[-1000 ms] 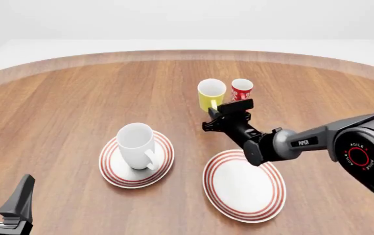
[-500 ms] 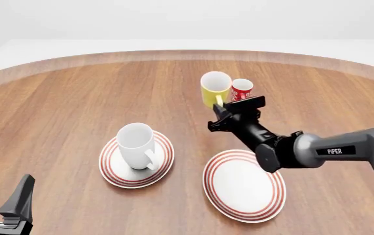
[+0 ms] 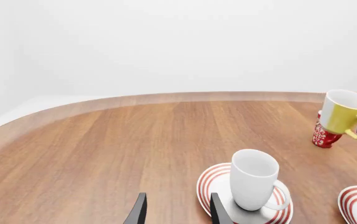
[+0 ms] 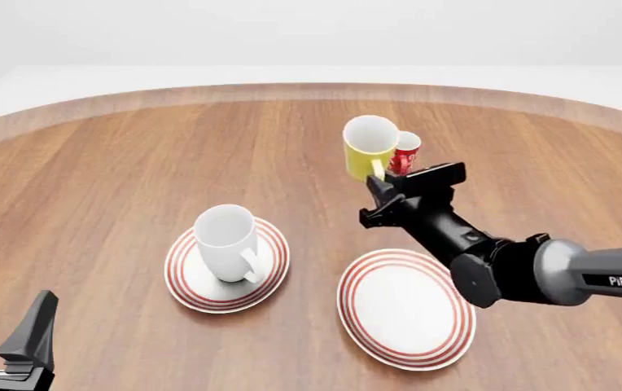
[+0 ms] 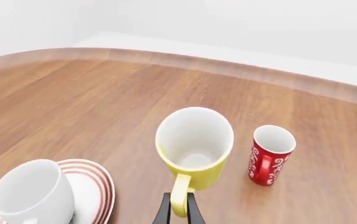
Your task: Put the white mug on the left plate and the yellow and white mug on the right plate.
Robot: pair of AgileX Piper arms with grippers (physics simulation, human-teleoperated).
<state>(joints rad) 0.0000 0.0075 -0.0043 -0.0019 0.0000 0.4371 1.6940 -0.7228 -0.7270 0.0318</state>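
Front view | right gripper point(image 4: 379, 181) pinches yellow and white mug point(image 4: 366, 147) handle

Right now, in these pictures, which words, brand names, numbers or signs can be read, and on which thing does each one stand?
"PIPER": white letters on the right arm's grey forearm, front view.
The red mug carries only white swirl patterns; no letters can be read there.
The white mug, the yellow and white mug, the left plate and the right plate show no text, only red rings on the plates.

Bright, even, sharp; soft shadows.
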